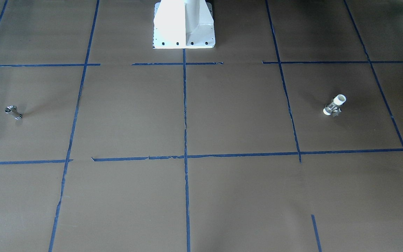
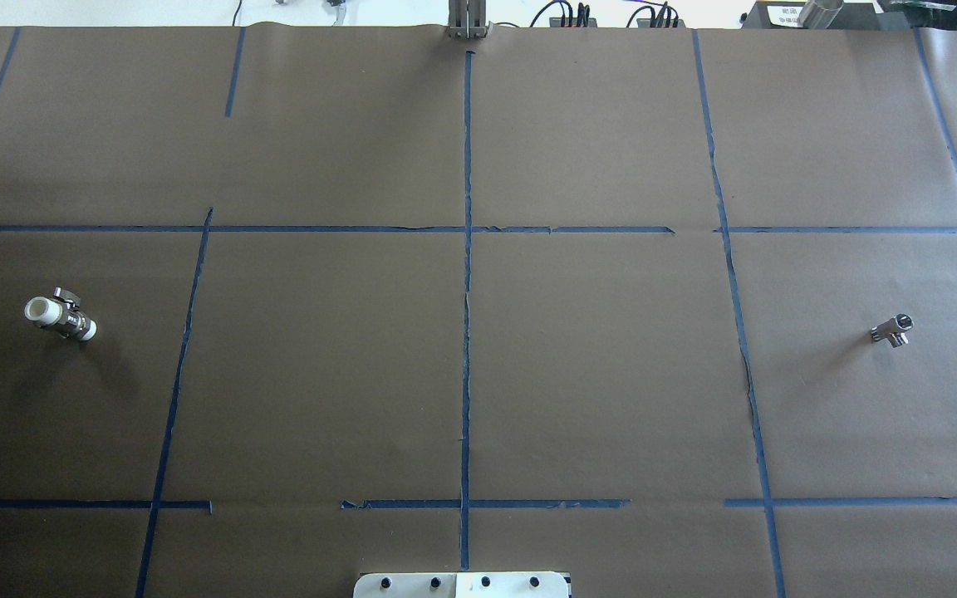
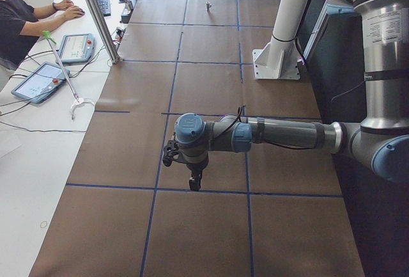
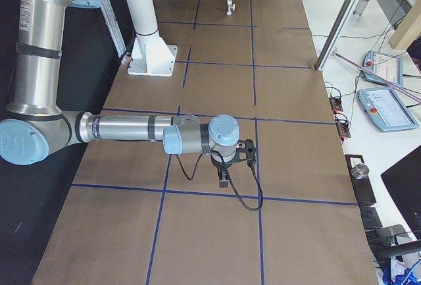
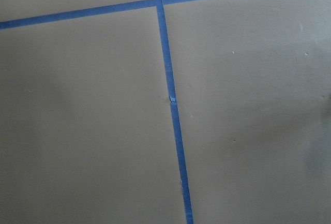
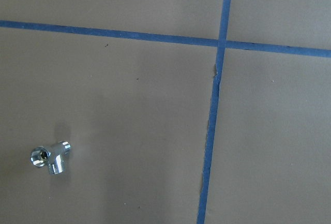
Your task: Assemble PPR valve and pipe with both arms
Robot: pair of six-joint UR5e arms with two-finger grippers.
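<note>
The PPR valve (image 2: pixel 61 317), with white ends and a metal middle, lies on the brown table at my left; it also shows in the front view (image 1: pixel 334 105) and far off in the right side view (image 4: pixel 229 6). The pipe (image 2: pixel 892 330), a tiny shiny metal piece, lies at my right; it shows too in the front view (image 1: pixel 13 112), the right wrist view (image 6: pixel 49 159) and the left side view (image 3: pixel 208 5). My left gripper (image 3: pixel 193 178) and right gripper (image 4: pixel 223 178) point down above the table and show only in the side views; I cannot tell if they are open or shut.
The white pedestal (image 1: pixel 184 24) stands at the robot's edge of the table. Blue tape lines (image 2: pixel 467 291) divide the brown surface into squares. An operator (image 3: pixel 19 21) sits at a side desk with tablets, beyond a slanted metal post (image 3: pixel 96 15).
</note>
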